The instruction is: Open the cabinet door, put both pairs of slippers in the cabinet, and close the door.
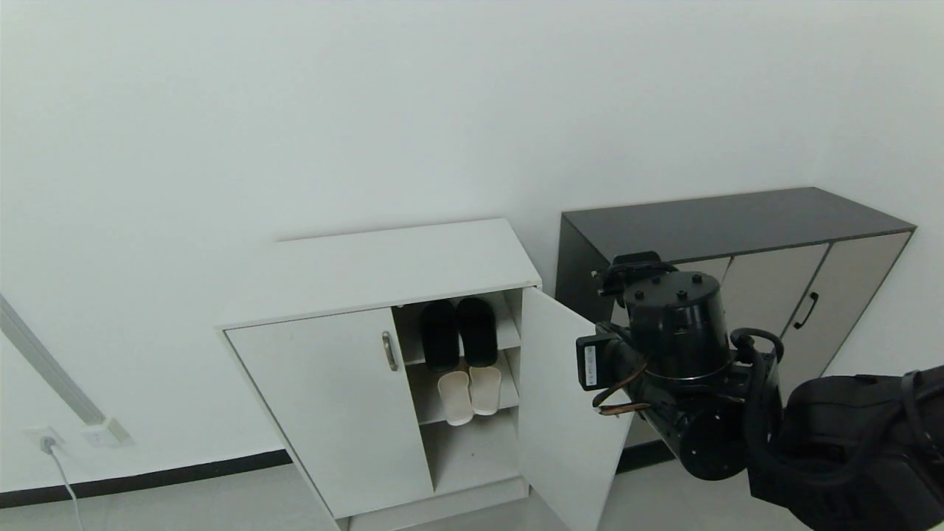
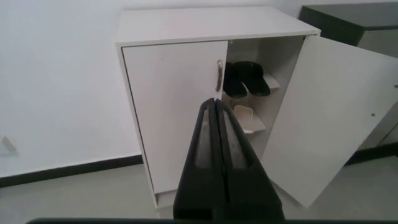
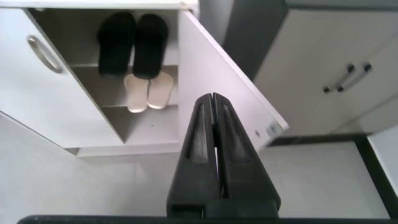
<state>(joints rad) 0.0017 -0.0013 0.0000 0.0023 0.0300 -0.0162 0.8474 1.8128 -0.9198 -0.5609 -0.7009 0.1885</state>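
White cabinet (image 1: 383, 258) (one door open): black slippers (image 1: 476, 332) on upper shelf, white slippers (image 1: 456, 397) on middle shelf.

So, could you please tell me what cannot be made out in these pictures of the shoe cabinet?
Left half of the white cabinet: behind its closed door, in all views.
Open door handle: on the face turned away, left wrist view.
Lowest shelf: mostly covered by the left gripper and its shut fingers, left wrist view.
Dark cabinet lower part: behind the right arm, head view.
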